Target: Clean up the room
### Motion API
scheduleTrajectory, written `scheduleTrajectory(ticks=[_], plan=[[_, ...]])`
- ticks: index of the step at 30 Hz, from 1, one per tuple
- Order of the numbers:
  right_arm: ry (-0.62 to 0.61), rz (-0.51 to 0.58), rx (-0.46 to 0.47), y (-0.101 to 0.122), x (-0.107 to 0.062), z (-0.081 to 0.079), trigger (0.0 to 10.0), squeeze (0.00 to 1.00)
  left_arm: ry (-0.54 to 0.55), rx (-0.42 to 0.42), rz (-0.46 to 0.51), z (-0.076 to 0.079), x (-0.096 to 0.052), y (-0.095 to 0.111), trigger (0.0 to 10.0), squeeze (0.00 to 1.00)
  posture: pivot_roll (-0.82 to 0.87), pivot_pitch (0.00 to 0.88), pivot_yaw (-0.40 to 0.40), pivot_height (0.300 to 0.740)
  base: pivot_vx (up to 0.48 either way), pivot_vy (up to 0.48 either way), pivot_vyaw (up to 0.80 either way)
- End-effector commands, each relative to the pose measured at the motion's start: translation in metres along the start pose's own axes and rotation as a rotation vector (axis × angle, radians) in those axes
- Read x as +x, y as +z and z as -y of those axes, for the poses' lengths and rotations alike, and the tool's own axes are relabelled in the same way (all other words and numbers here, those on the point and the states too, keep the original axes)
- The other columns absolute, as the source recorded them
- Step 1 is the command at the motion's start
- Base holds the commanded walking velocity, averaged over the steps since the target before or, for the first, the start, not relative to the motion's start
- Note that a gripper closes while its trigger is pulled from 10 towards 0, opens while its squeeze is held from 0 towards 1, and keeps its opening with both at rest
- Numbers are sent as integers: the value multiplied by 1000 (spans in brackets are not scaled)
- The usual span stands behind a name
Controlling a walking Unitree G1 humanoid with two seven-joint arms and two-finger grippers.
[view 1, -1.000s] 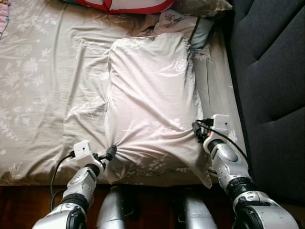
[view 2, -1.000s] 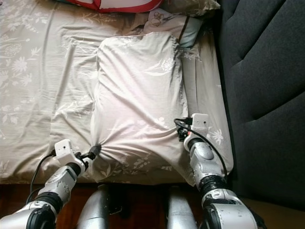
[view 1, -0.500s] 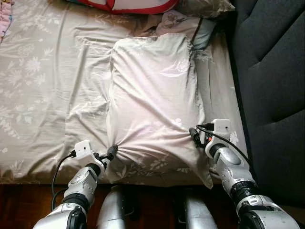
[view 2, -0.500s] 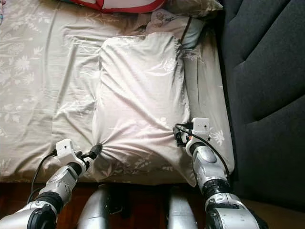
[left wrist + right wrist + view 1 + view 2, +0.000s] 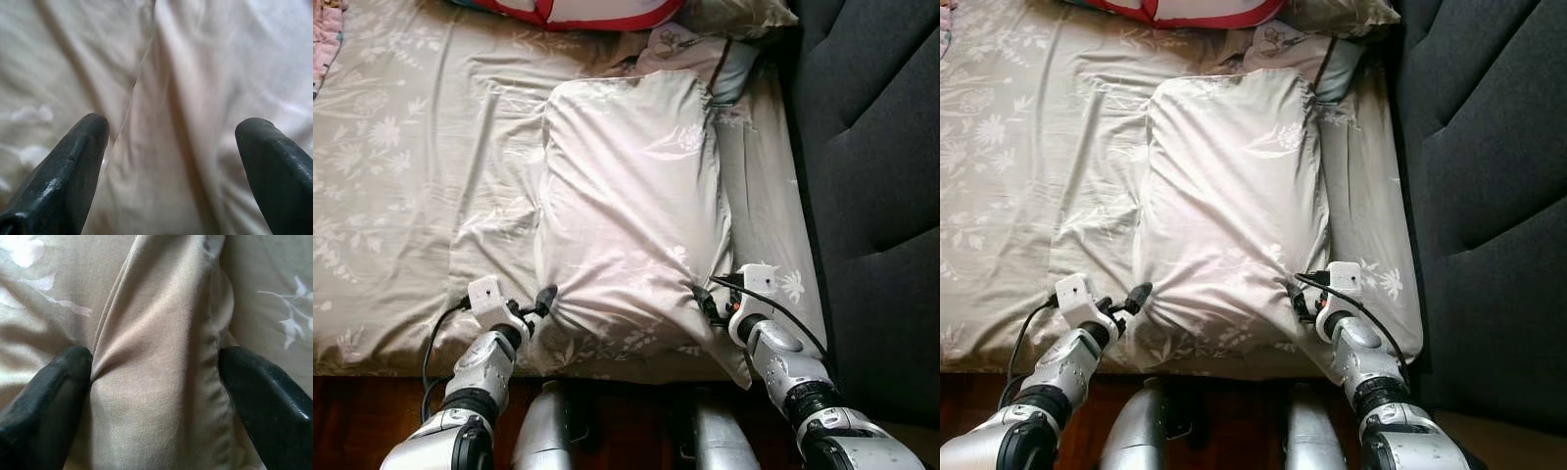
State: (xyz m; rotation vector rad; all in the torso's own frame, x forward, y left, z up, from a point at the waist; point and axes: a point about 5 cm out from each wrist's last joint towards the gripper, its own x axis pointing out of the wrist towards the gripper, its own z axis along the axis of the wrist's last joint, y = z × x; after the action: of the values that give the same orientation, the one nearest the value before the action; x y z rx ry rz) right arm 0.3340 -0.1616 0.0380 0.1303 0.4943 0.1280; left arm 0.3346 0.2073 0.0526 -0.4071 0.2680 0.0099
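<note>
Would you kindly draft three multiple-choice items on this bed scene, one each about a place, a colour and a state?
1. Where does the pillow lie?
A. on the bed
B. on the floor
C. on the headboard

2. What colour edges the cushion at the far end?
A. blue
B. red
C. green

3. How are the left gripper's fingers?
A. shut on the pillow
C. holding a cable
B. open, spread at the pillow's edge

Key: 1 A, it rests on the floral sheet; 2 B, a red border shows; 3 B, the left wrist view shows both fingers apart.
</note>
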Motion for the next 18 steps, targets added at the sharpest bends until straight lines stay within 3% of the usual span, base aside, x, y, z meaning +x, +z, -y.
scheduleTrajectory(ticks=[1, 12, 18], plan=[[-27, -166, -5, -44, -8, 3, 10000, 0, 7, -16, -39, -4, -5, -12, 10000, 0, -180, 367, -1, 672, 0, 0, 0], [-55, -234, 2, -68, -13, -2, 10000, 0, -45, 2, 15, 0, -4, 0, 10000, 0, -118, 390, 12, 672, 0, 0, 0], [-47, -253, 85, -79, -14, -11, 10000, 0, -76, 5, 74, 5, -6, 15, 10000, 0, -64, 405, 32, 672, 0, 0, 0]])
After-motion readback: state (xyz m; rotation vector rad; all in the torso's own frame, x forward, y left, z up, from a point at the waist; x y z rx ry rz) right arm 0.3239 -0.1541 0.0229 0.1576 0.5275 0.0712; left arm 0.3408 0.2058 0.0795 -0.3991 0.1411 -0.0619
